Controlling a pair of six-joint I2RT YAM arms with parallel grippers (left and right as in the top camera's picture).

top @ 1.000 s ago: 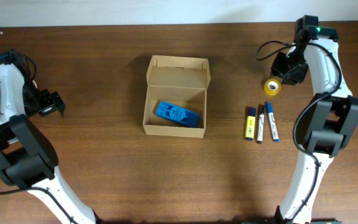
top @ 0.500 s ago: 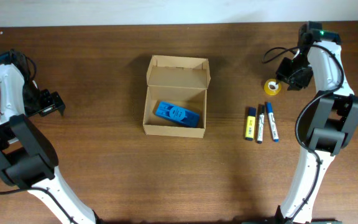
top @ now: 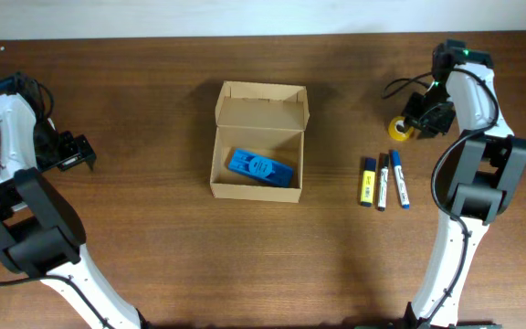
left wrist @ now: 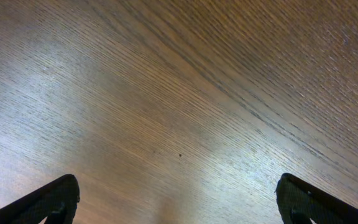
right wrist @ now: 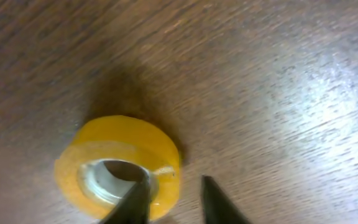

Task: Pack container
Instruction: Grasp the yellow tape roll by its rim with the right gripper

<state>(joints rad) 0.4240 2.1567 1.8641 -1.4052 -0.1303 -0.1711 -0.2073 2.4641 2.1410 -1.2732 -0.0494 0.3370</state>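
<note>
Wide open table (top: 153,274) around the container (top: 261,111), flap up, blue item (top: 260,167) inside. Far left of it, left gripper (left wrist: 179,202) gapes empty. Right of it, right gripper (right wrist: 176,200) straddles the tape (right wrist: 117,146) wall, jaws narrow; grip unclear.

Heads up, the right wrist view chops off the bottom of the yellow tape roll (right wrist: 135,134) and most of the right gripper (right wrist: 174,190), so you can't tell if it's actually pinching the roll's wall or just straddling it. From overhead that gripper covers part of the roll too. The left gripper (left wrist: 178,200) shows you only two dark tips, cut off at the bottom corners. The blue thing (top: 261,167) in the cardboard box (top: 256,190) is too small to name, and the markers (top: 383,180) have unreadable labels.
</note>
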